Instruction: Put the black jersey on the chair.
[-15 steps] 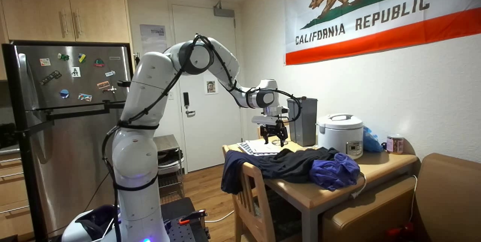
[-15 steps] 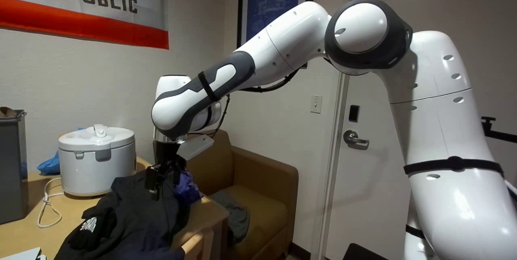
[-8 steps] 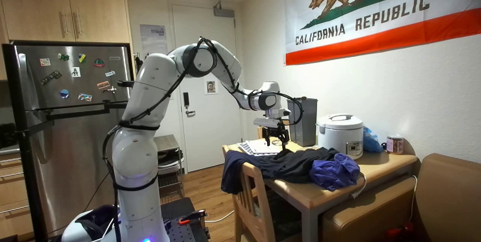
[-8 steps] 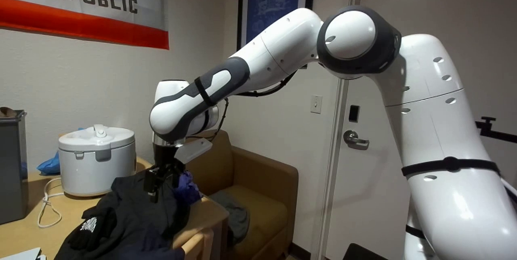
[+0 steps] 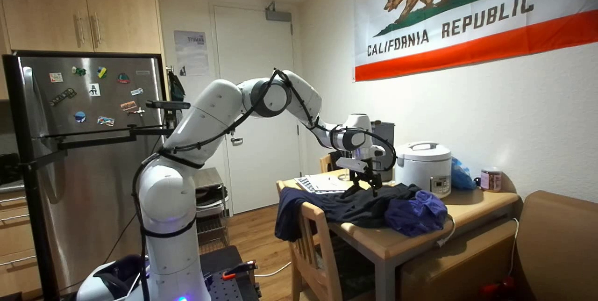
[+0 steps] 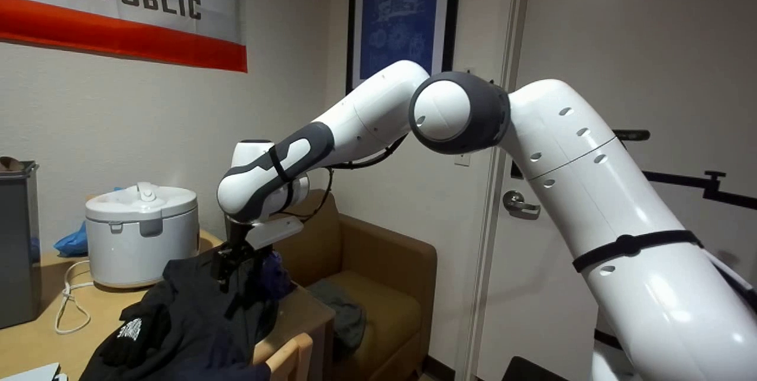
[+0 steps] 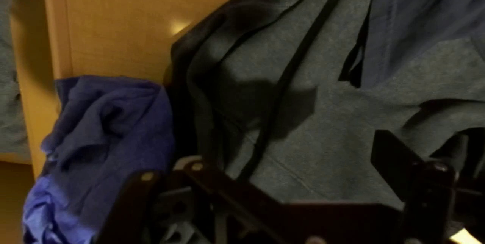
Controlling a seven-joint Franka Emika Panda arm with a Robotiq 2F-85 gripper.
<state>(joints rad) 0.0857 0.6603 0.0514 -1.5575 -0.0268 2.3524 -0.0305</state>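
Black jersey [image 6: 198, 304], as we read it, is the dark garment lying rumpled on the table [image 5: 387, 241], between the rice cooker [image 6: 145, 245] and the wooden chair [image 5: 328, 249]; the gripper [image 5: 364, 189] has just come down low over it, shifting nearer the rice cooker; for the task this means, we judge, that a grasp is being lined up, with nothing yet carried to the wooden chair. In the wrist view the fingers [image 7: 394, 164] stand wide apart with nothing pinched between them; whether they touch the jersey, we cannot tell. Against half a second ago, the arm [image 5: 268, 97] leans lower and further toward the rice cooker in both exterior views; the jersey looks unmoved, as does the purple cloth [image 5: 416, 214] lying against it, near the rice cooker; we think that cloth could get caught by mistake.
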